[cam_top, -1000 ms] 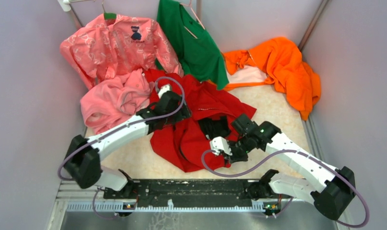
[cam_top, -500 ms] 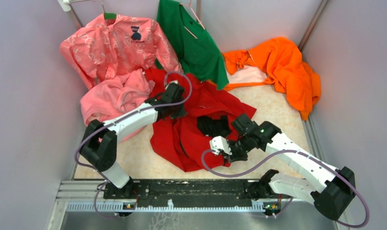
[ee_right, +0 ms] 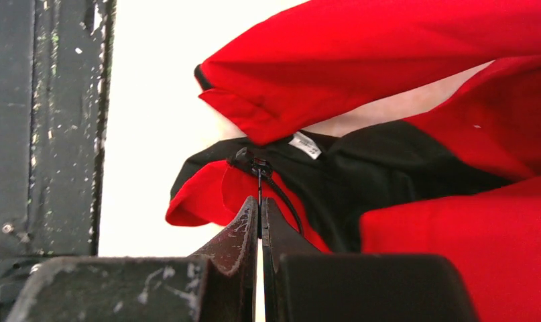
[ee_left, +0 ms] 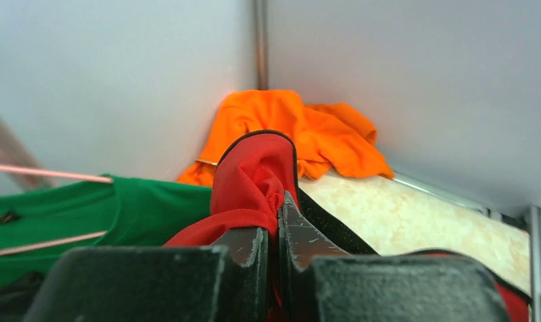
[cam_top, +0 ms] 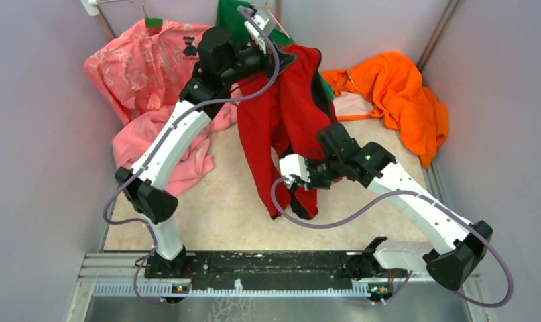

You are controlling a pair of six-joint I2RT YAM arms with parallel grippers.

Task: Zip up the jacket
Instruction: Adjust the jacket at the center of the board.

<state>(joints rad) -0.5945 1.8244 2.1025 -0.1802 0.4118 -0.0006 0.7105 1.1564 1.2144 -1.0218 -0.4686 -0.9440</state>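
Pale grey walls (cam_top: 46, 168) closed in the beige speckled tabletop (cam_top: 220, 208), with a scuffed black rail (cam_top: 267, 268) along the near edge where both your arms were bolted. Your bright red thin jacket (cam_top: 281, 121), dark-lined, hung in mid-table between the two arms, its top end high near the back wall and its lower end drooping toward the tabletop; whether the lowest fold touched the surface could not be told. Around it lay the other clothes: a pink patterned shirt (cam_top: 140, 64) on a hanger at back left, a plain pink fleece garment (cam_top: 130, 144) heaped below that, a green shirt (ee_left: 120, 208) at back centre, and a crumpled orange garment (cam_top: 401, 94) in the back right corner. You had your left arm (cam_top: 177, 134) stretched up and back, and your right arm (cam_top: 408, 201) bent in low from the right. Your left gripper (ee_left: 274, 221) was clamped on a bunched fold of the jacket's red cloth, right beside its dark zipper edge (ee_left: 291, 144). Your right gripper (ee_right: 259, 204) had its jaws pressed together on the thin dark pull of the zipper slider (ee_right: 244, 159), at a corner of the jacket's edge. Just beside that slider, a small white label (ee_right: 304, 144) showed on the dark lining.
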